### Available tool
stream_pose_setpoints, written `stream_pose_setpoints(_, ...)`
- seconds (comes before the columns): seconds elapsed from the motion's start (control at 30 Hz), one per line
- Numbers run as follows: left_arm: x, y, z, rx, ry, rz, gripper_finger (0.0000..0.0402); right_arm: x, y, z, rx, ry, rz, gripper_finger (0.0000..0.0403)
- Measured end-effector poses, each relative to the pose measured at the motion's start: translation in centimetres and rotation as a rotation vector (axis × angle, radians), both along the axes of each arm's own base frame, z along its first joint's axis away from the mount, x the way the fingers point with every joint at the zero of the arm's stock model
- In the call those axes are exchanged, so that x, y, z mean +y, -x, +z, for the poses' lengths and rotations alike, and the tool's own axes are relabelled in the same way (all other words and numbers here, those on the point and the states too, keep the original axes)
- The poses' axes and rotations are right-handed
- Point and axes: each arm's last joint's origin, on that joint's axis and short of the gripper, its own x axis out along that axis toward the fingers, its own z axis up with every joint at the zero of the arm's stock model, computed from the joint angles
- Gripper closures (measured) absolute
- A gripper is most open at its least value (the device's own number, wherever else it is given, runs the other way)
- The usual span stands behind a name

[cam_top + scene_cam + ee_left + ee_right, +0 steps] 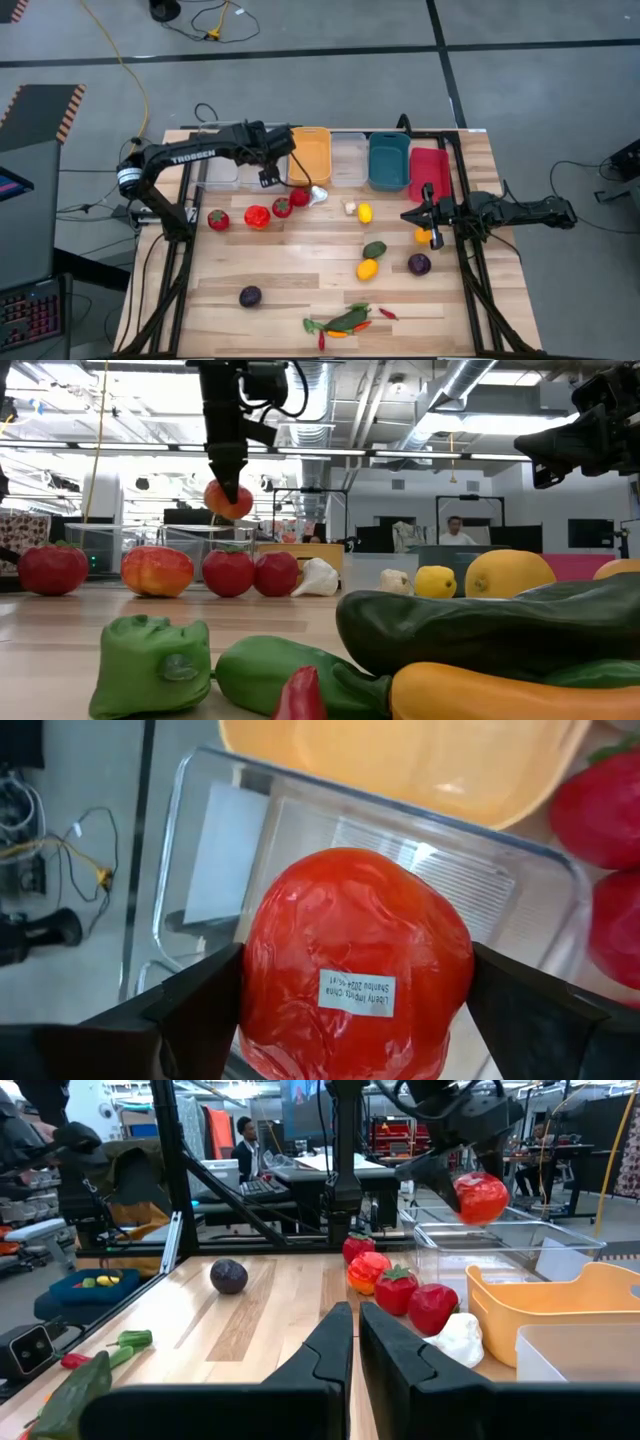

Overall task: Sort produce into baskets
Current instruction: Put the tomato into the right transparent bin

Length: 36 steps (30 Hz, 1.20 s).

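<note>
My left gripper (pixel 271 172) hangs over a clear basket (pixel 420 860) in the far row, opening around a red tomato-like piece (pixel 355 965) with a white sticker. The same piece shows in the low view (pixel 228 500) and in the right wrist view (pixel 480 1197). Next to the clear basket is the orange basket (pixel 311 155). Other produce lies on the table: red pieces (pixel 257 216), white garlic (pixel 318 194), a lemon (pixel 365 212) and a purple ball (pixel 250 296). My right gripper (pixel 412 216) waits shut at the table's right side. My left gripper spans the red piece at two opposite sides (pixel 262 990), one finger (pixel 190 1015) on each. The fingers come steeply from above, pointing down. The piece hangs lifted clear, over the clear basket's open top.
The far row also holds another clear basket (pixel 348 160), a teal one (pixel 388 160) and a red one (pixel 430 172). Green pieces and chilies (pixel 340 322) lie near the front edge. An orange fruit (pixel 424 235), a purple ball (pixel 419 264) and a yellow piece (pixel 367 268) lie toward the right.
</note>
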Motion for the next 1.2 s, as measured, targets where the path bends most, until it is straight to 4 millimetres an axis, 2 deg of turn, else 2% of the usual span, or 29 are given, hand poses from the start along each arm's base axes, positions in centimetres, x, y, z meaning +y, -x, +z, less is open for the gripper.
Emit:
stream_pose_setpoints(0.47,0.28,0.08,-0.03,0.052,0.024,-0.137,0.0044,0.0,0.0,0.03,-0.002,0.0,0.0,0.0351)
stream_pose_setpoints(1.2,0.26,0.07,-0.04,0.037,0.032,-0.115,0.0033,0.0,0.0,0.04,-0.003,0.0,0.0,0.0351)
